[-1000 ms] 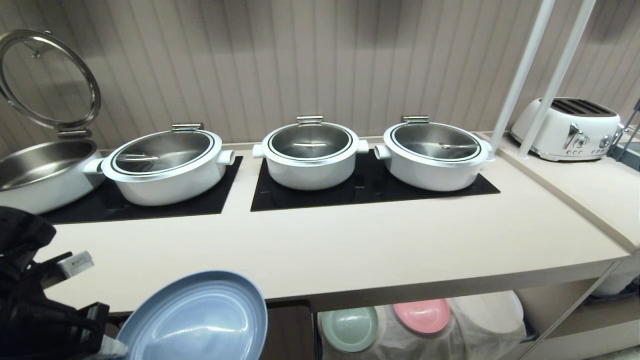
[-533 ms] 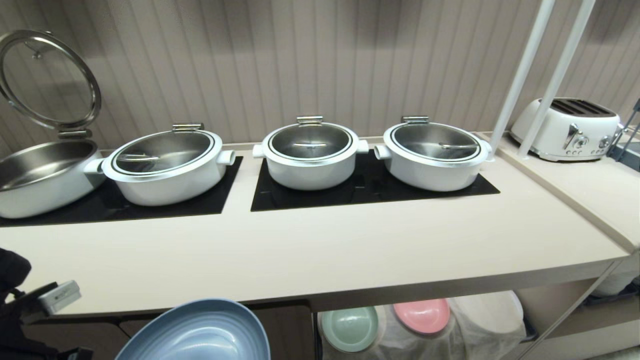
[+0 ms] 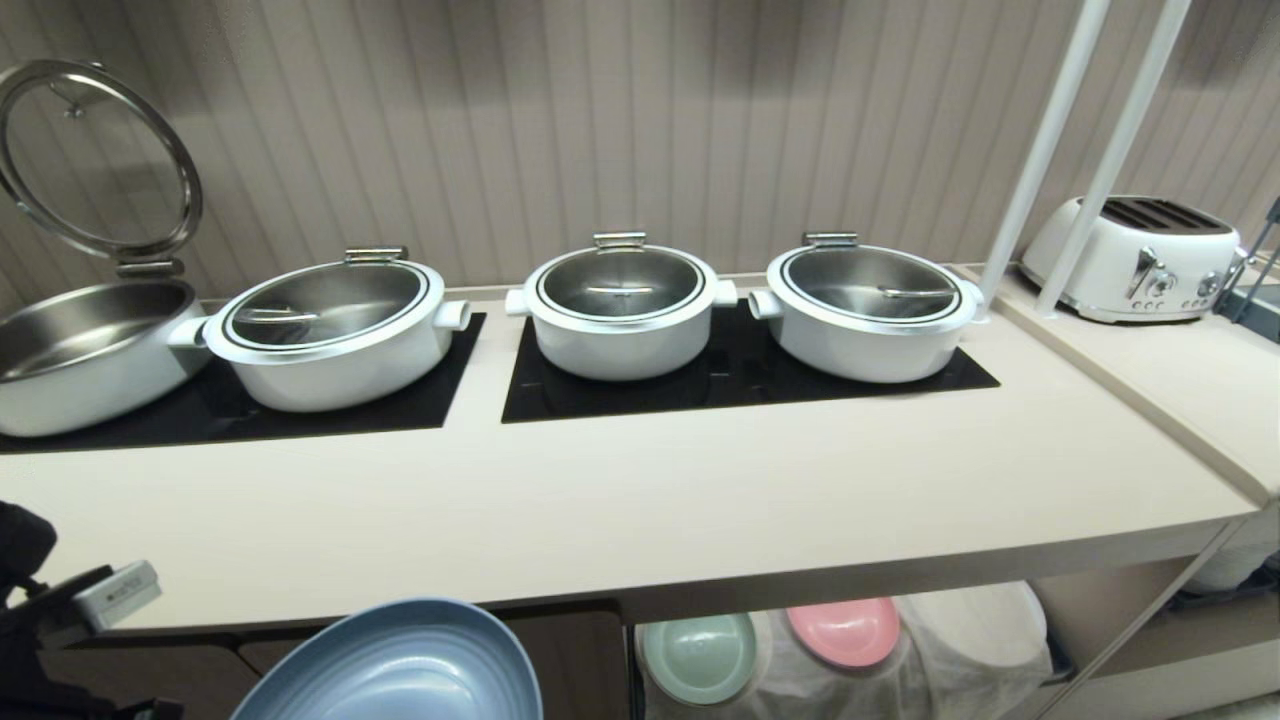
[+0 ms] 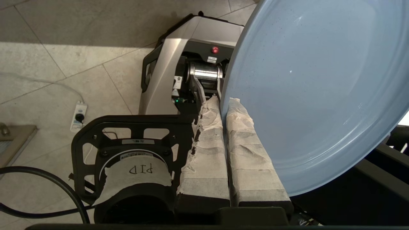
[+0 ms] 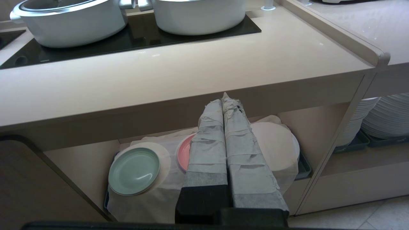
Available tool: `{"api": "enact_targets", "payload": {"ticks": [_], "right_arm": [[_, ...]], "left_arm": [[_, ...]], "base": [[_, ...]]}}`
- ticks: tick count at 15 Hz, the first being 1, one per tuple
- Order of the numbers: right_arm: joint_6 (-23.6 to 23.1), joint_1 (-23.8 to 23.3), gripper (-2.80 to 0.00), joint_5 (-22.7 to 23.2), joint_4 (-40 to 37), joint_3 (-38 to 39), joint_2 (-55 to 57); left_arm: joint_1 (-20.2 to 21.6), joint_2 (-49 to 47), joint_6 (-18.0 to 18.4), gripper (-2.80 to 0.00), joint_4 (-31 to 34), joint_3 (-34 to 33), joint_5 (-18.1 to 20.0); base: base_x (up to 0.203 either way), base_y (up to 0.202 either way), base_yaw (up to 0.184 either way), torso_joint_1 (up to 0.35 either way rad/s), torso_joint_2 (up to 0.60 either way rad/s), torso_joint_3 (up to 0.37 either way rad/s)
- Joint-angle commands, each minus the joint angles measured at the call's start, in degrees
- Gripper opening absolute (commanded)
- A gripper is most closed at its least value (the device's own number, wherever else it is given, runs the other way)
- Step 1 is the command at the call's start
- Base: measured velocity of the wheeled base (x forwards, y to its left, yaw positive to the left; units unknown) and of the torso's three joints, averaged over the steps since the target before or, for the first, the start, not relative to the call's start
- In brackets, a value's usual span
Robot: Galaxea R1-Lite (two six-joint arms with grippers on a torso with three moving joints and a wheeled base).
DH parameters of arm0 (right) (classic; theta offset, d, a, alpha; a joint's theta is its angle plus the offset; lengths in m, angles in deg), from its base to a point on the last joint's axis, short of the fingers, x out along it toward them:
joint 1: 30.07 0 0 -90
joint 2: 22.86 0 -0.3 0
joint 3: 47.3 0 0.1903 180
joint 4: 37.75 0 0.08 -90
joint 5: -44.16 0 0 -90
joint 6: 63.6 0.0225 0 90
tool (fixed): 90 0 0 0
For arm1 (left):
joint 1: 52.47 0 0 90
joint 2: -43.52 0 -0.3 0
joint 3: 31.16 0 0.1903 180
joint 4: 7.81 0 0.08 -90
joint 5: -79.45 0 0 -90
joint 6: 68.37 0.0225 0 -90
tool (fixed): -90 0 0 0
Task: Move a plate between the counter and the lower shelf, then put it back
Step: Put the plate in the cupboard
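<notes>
Between the clenched fingers point(image 4: 204, 150) of the left tool point(image 4: 223, 105), the plate point(image 4: 316, 92) hangs in front of and above the surface point(image 3: 640, 510) edge, judged mid-transfer; next, carry it toward the lower shelf point(image 5: 80, 166) and clear the edge.

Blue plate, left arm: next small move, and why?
Probably carry it toward the lower shelf. The left gripper has its fingers shut on the plate rim, and the plate hangs in front of the counter, above its front edge. A cloth-covered spot right of the pink plate looks taken.
</notes>
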Motion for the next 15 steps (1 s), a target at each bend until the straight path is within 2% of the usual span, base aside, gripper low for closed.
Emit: {"api": "enact_targets", "payload": {"ticks": [1, 15], "right_arm": [[0.03, 0.01, -2.80, -0.03, 0.02, 0.00, 0.00], [0.03, 0.01, -2.80, -0.03, 0.02, 0.00, 0.00]], "left_arm": [[0.01, -0.18, -0.08, -2.80, 0.25, 0.06, 0.03], [0.01, 1.40, -0.17, -2.80, 0.34, -1.26, 0.03]], "base": [[0.000, 0.000, 0.000, 0.000, 0.00, 0.000], [0.000, 0.000, 0.000, 0.000, 0.00, 0.000]]}}
